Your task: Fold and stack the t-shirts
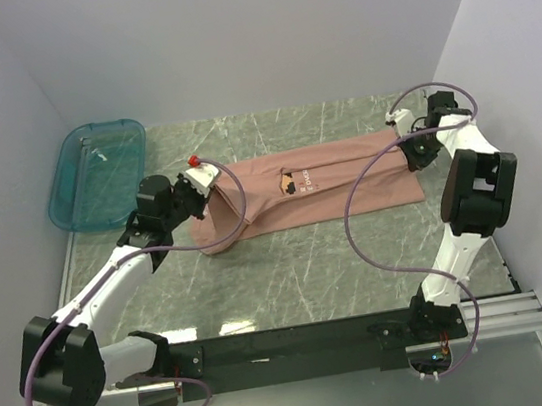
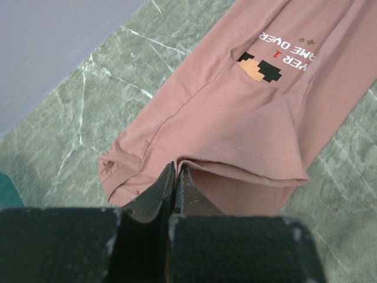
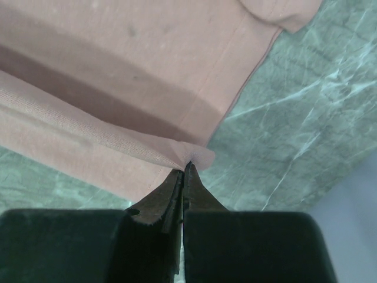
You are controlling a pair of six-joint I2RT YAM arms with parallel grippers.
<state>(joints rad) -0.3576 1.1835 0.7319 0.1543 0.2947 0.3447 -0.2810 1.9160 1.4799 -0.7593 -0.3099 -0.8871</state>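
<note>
One dusty-pink t-shirt (image 1: 319, 188) lies stretched across the marble table, with a pixel character and white text (image 1: 295, 181) on the chest. My left gripper (image 1: 205, 180) is shut on the shirt's left end and lifts a fold of fabric. In the left wrist view the closed tips (image 2: 175, 168) pinch a hem above the shirt (image 2: 247, 112). My right gripper (image 1: 406, 144) is shut on the shirt's right end. In the right wrist view its tips (image 3: 187, 166) pinch a corner of the shirt (image 3: 129, 88), raised off the table.
A teal translucent tray (image 1: 97, 175) stands at the back left, beside my left arm. White walls enclose the table on three sides. Marble tabletop (image 1: 291, 271) lies between the shirt and the arm bases.
</note>
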